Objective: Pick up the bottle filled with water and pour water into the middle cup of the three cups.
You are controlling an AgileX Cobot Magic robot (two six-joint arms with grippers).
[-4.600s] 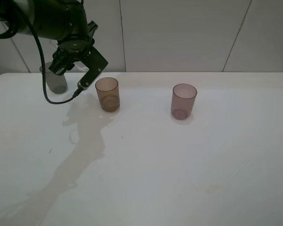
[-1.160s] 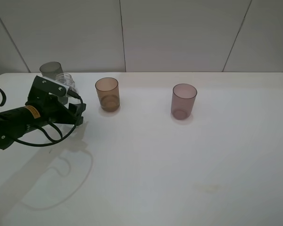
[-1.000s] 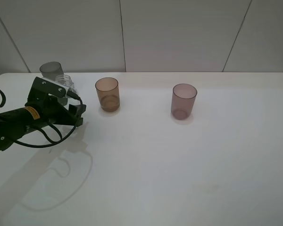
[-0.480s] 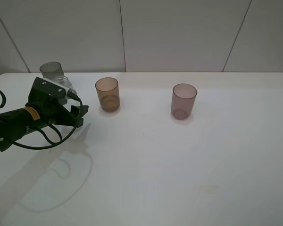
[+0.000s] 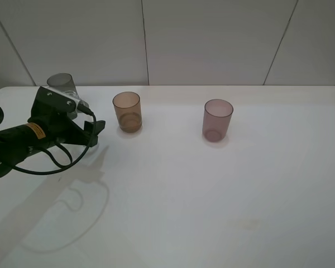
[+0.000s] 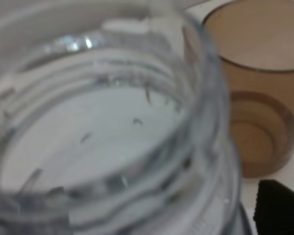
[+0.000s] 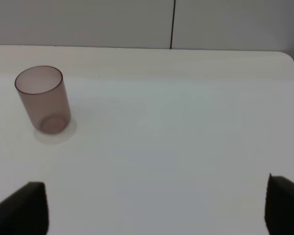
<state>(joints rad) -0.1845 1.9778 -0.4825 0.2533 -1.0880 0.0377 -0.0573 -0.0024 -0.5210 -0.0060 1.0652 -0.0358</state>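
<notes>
bottle: very close and blurry in the left wrist view, cut off at the edges | bottle: mostly hidden behind the left arm in the high view | grey cup: bottom hidden by the arm | right fingers: only dark tips show, cut off

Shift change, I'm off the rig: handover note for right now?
Left end effector: at the bottle, beside the grey cup; open.
Right end effector: closed, holding nothing, near the mauve cup.
Middle cup: upright, holds some water.
Done: pour into the middle cup.
Left: back away from the bottle.
</notes>
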